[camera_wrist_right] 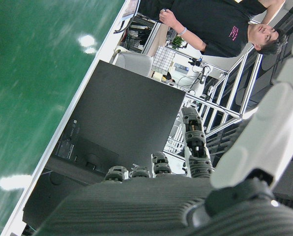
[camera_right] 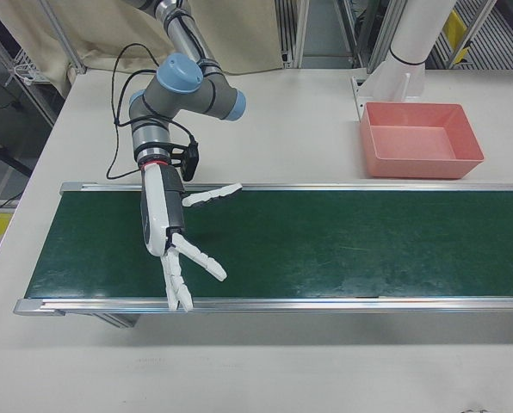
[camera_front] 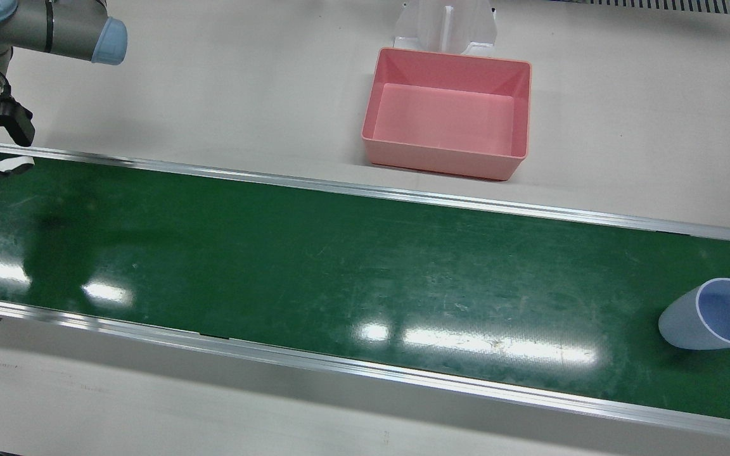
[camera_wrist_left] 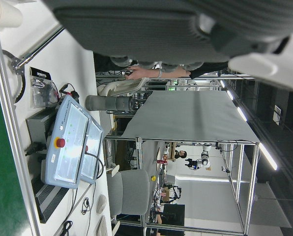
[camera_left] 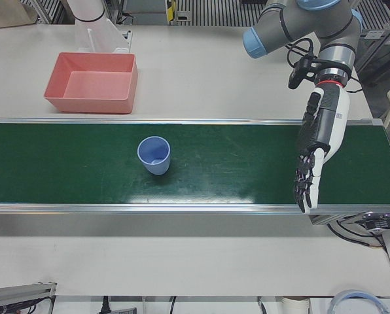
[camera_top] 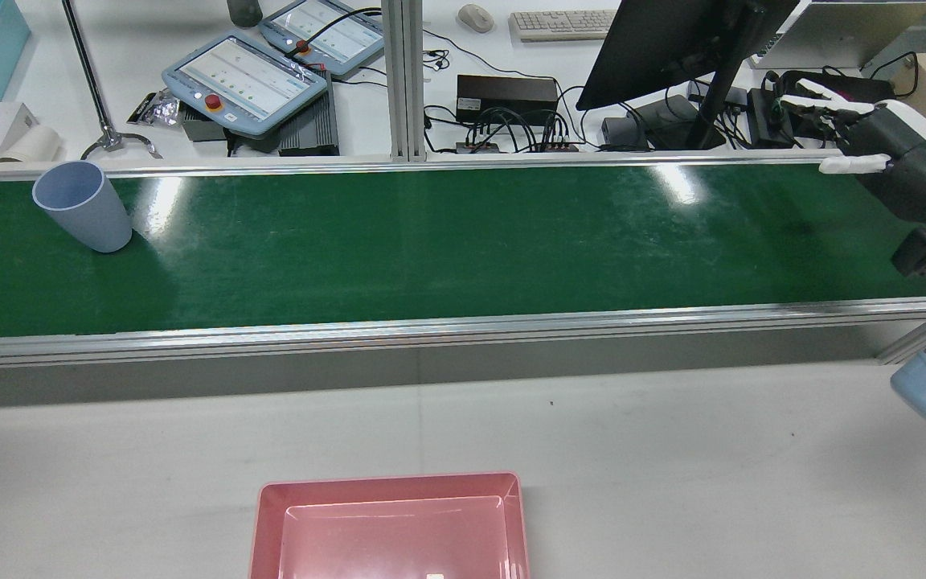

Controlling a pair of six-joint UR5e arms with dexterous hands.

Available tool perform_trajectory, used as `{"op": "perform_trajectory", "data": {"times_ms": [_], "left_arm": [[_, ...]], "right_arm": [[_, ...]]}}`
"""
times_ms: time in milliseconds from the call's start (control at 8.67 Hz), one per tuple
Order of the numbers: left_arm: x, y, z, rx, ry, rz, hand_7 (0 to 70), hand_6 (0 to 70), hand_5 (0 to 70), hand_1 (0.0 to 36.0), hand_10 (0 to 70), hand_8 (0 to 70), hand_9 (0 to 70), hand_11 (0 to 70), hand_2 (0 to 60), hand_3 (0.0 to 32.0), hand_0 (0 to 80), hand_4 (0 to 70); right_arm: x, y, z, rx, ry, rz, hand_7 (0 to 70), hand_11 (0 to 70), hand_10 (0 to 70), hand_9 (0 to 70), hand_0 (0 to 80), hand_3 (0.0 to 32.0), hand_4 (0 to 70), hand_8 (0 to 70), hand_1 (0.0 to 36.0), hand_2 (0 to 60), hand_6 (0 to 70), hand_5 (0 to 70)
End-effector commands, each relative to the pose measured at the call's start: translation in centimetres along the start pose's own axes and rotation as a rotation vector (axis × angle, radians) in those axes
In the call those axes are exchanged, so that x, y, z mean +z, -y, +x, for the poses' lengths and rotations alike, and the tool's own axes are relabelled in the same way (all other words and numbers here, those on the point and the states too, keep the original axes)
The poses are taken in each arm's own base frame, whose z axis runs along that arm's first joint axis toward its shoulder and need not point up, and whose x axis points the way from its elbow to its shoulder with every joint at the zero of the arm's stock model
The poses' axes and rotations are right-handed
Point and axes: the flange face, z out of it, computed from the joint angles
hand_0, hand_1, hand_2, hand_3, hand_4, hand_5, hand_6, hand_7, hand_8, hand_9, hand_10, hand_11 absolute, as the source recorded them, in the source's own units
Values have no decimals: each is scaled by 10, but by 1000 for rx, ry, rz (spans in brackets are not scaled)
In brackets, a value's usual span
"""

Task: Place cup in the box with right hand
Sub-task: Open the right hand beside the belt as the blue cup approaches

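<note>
Starting nearest the robot, the pink box (camera_top: pixel 389 485) sits empty on the pale table (camera_top: pixel 672 450); nothing has gone into it, so the task looks barely begun. It is a shallow rectangular bin of smooth, slightly glossy plastic with sloping walls.

Beyond it runs the green belt (camera_top: pixel 463 241), flat, scuffed and shiny enough to mirror the ceiling lights, framed by ribbed metal rails (camera_top: pixel 463 328). The right hand (camera_right: pixel 166 228) hangs over one end of the belt, white fingers spread wide apart and holding nothing. The cup (camera_top: pixel 83 207) stands upright at the opposite end, well apart from that hand, untouched; it is a plain blue-grey tumbler, matte plastic by the look of it, tapering toward its base. The left hand (camera_left: pixel 318 147) hovers past the cup over its own end of the belt, dark fingers stretched out straight and empty.

Everything is still to do: reaching the cup, gripping it, carrying it across and setting it in the box.

Farthest off, a dark monitor (camera_top: pixel 672 40) and cables crowd the desk.
</note>
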Motion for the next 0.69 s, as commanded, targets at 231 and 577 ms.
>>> {"op": "perform_trajectory", "data": {"times_ms": [231, 577], "left_arm": [[0, 0, 0, 0, 0, 0, 0, 0, 0, 0, 0, 0, 0, 0, 0, 0, 0, 0], [0, -1, 0, 0, 0, -2, 0, 0, 0, 0, 0, 0, 0, 0, 0, 0, 0, 0]], "right_arm": [[9, -13, 3, 14, -4, -26, 110, 38, 20, 30, 432, 0, 162, 0, 40, 2, 36, 22], [19, -27, 11, 14, -14, -51, 122, 34, 17, 35, 410, 0, 163, 0, 48, 53, 38, 20]]}}
